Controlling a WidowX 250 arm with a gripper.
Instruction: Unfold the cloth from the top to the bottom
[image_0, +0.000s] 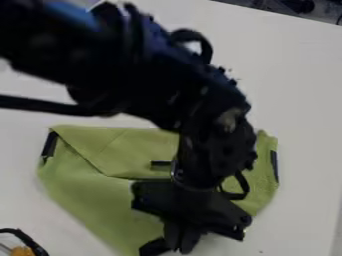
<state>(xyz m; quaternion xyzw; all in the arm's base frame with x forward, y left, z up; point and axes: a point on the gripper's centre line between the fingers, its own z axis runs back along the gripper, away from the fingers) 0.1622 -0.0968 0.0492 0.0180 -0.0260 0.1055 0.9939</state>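
the green cloth (87, 192) seems light, limp, best pinched at its flap edge (130, 176) above the gripper (179, 244), whose jaw state i can't tell.

The black arm (153, 75) slants from the far left, its end effector (180, 244) over the near part of the partly folded green cloth (93, 185) on the white bench (294, 90)
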